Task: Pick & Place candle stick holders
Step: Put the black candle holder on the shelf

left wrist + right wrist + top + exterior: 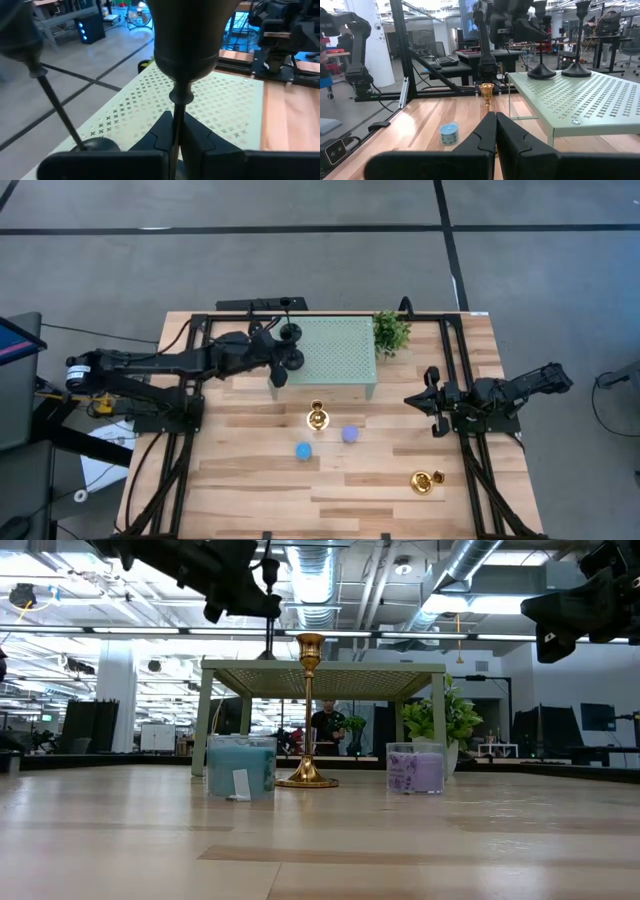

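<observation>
Left wrist view shows my left gripper (176,125) clenched on the slim stem of 1 black holder (187,45), just under its cup, over the green stand (225,105) at 12 o'clock on the table (250,480). From the right wrist view its round base appears to sit on the stand top, though I cannot tell for certain whether it bears weight. A second black holder (576,70) stands upright just beside it on the same stand. Handling, as I judge it: the holder is rigid metal, light to moderate in weight, top-tall over a small base, so it will tip easily. The matte finish should grip better than polished gold. Take hold on the stem, low to mid height, jaws square to it, and let go only with the base flat. Appearance: matte black, flared cup, small knob below it, thin straight stem, domed round base. 1 gold holder (318,417) stands upright near table centre, between the stand and 2 candles. The other gold holder (427,481) is at 4 o'clock and appears to stand upright. My right gripper (496,122) waits at 3 o'clock, fingers together, holding nothing.
</observation>
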{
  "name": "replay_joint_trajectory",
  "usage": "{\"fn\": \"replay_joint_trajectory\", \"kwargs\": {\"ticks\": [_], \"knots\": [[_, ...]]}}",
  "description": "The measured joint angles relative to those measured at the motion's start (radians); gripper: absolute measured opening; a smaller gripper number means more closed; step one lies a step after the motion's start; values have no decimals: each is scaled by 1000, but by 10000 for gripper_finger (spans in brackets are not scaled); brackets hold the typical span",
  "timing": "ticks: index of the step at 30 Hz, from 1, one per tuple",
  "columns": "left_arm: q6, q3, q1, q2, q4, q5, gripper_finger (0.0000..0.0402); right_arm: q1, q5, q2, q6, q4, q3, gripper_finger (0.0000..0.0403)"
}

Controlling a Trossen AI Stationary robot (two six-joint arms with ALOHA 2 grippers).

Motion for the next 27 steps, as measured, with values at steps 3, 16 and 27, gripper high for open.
{"fn": "replay_joint_trajectory", "kwargs": {"ticks": [3, 16, 27], "knots": [[-3, 0, 8, 0, -13, 1, 15, 0, 0, 0, 0, 0, 0, 0], [-22, 0, 8, -1, -32, -2, 22, 0, 0, 0, -1, 0, 0, 0], [-17, 0, 8, -1, -37, -118, 90, 0, 0, 0, -1, 0, 0, 0]]}}
